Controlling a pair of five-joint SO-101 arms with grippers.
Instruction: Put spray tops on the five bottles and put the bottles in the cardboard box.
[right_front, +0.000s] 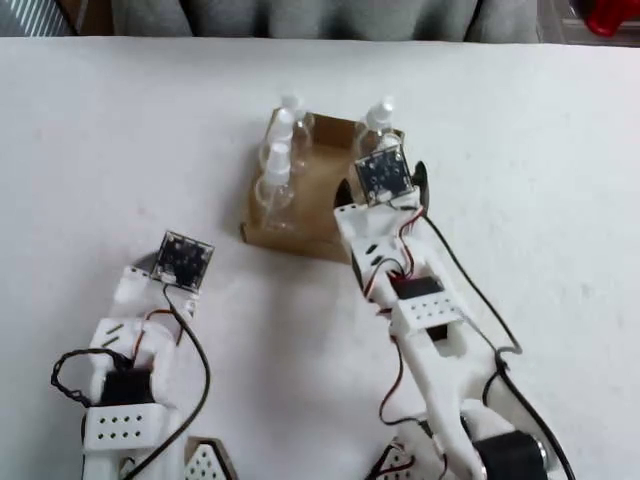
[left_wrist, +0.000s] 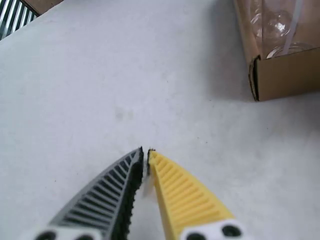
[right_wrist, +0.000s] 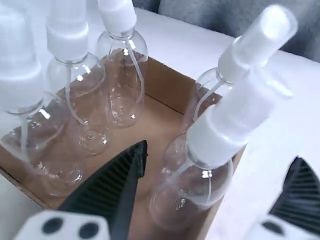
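Table (right_front: 120, 130): white; carries the cardboard box near its middle, with an arm on either side of the near edge.
Right arm (right_front: 430, 310): white with black cables; stretches from the near edge up to the box; its wrist hangs over the box's right side.
Left arm (right_front: 125, 400): stands at the near left, well apart from the box; its wrist is over bare table.
Cardboard box (right_front: 290, 238): brown, open at the top, with low walls; in the left wrist view one corner of it (left_wrist: 290, 77) shows beyond the fingers, with clear bottle bottoms inside.
Bottles (right_wrist: 82, 100): five, clear, all inside the box; in the high view three stand in a row along the left side (right_front: 278, 170) and two along the right side (right_front: 378, 120); the nearest right-hand bottle (right_wrist: 195, 185) sits in the box's near right corner and leans a little.
Right gripper (right_wrist: 220, 152): black fingers spread wide, one on each side of the nearest right-hand bottle; one finger (right_wrist: 120, 185) is over the box's floor, the other (right_wrist: 295, 190) is outside the wall over the table; neither appears to press the bottle.
Left gripper (left_wrist: 146, 151): one grey finger (left_wrist: 105, 195) and one yellow finger (left_wrist: 182, 195); tips pressed together with nothing between them; low over bare table, the box well off.
Spray tops (right_wrist: 230, 125): white; one on each of the five bottles; a thin tube runs down inside each bottle.
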